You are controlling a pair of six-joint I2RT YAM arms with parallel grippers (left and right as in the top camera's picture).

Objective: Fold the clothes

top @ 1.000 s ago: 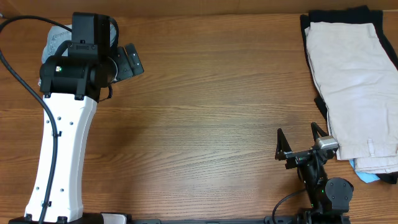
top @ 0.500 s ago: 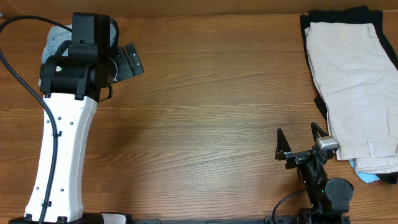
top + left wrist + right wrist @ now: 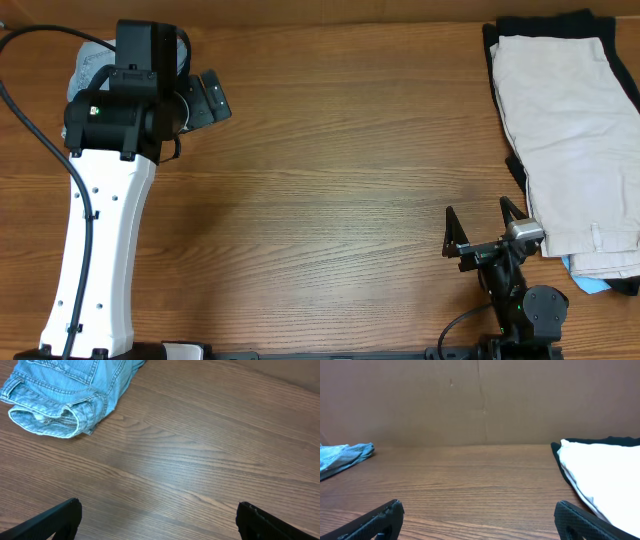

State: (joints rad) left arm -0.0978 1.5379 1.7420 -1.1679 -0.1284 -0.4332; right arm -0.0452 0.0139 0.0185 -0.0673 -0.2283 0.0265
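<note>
A crumpled light-blue denim garment (image 3: 65,395) lies at the table's far left corner, mostly hidden under my left arm in the overhead view (image 3: 88,60). My left gripper (image 3: 205,98) is open and empty, just right of the denim; its fingertips frame bare wood in the left wrist view (image 3: 157,522). A folded stack with cream shorts (image 3: 570,140) on top of a black garment (image 3: 515,25) sits at the far right. My right gripper (image 3: 482,225) is open and empty near the front edge, left of the stack (image 3: 600,470).
A bit of light-blue cloth (image 3: 590,285) pokes out under the stack's near end. A brown cardboard wall (image 3: 480,400) stands behind the wooden table (image 3: 340,180).
</note>
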